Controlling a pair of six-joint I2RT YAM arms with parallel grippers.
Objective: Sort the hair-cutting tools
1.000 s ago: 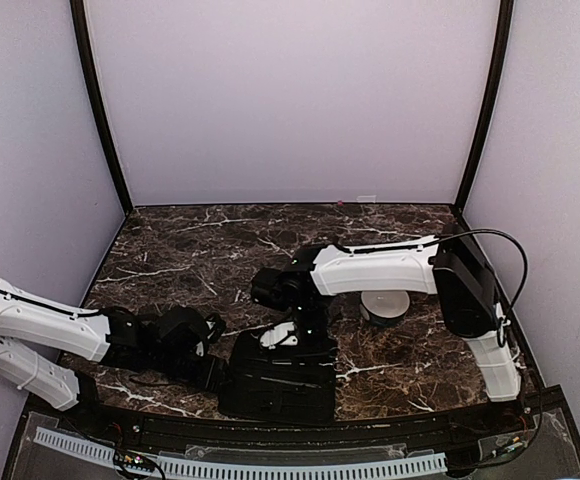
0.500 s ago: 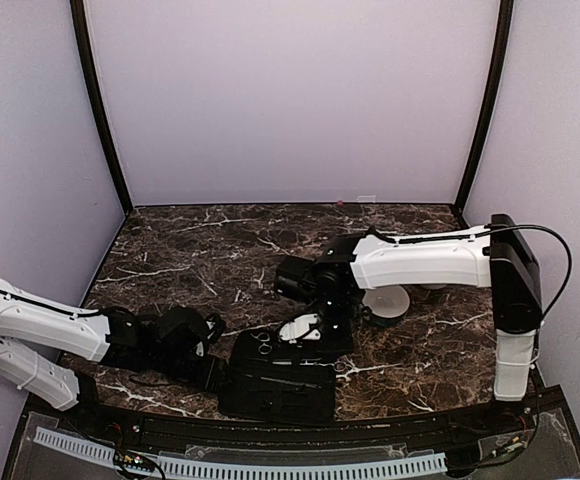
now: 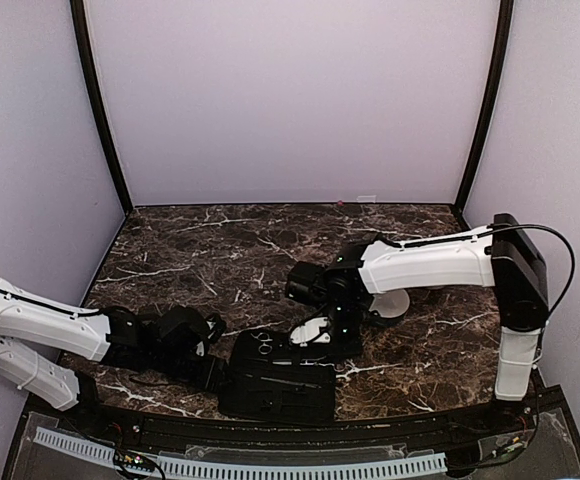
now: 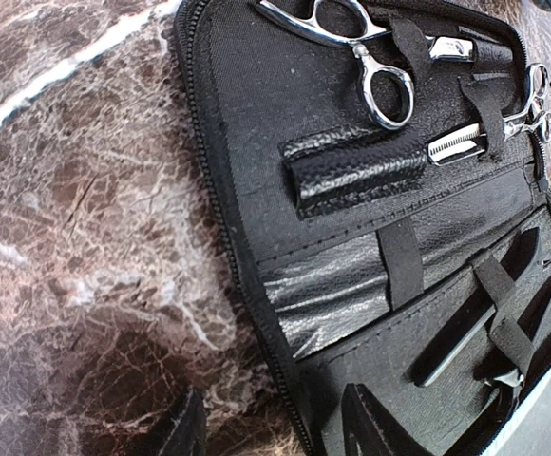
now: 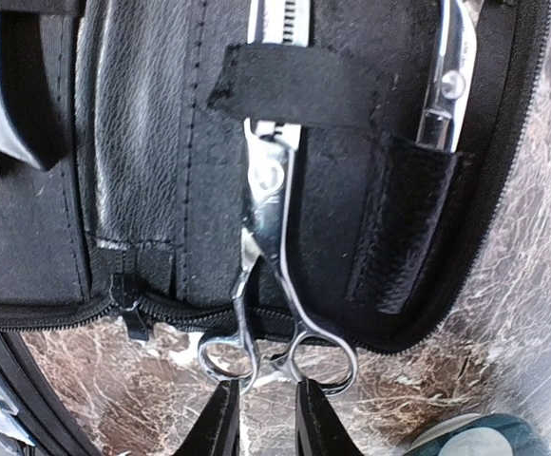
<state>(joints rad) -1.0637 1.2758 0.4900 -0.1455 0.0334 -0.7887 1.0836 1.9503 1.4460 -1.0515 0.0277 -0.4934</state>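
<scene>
A black zip case (image 3: pixel 275 385) lies open at the near edge. In the left wrist view it (image 4: pixel 256 123) holds silvery scissors (image 4: pixel 375 62), thinning shears (image 4: pixel 503 128) and dark comb-like pieces (image 4: pixel 475 328) under straps. My left gripper (image 4: pixel 275 427) is open and straddles the case's zip edge; it also shows in the top view (image 3: pixel 215 372). My right gripper (image 5: pixel 268 418) is at the case's far right edge (image 3: pixel 310 342), partly open, its fingertips (image 5: pixel 220 418) apart at the ring handles of the thinning shears (image 5: pixel 274 285). The shears' blades lie under an elastic strap (image 5: pixel 290 90).
A white bowl (image 3: pixel 388 305) stands behind the right arm, partly hidden by it. A second pair of scissors (image 5: pixel 446 85) sits in a pocket of the case. The dark marble table (image 3: pixel 200 250) is walled by purple panels (image 3: pixel 290 100).
My right arm has swung to the right and its gripper has shifted right along the case's far edge. The left arm has not moved.
</scene>
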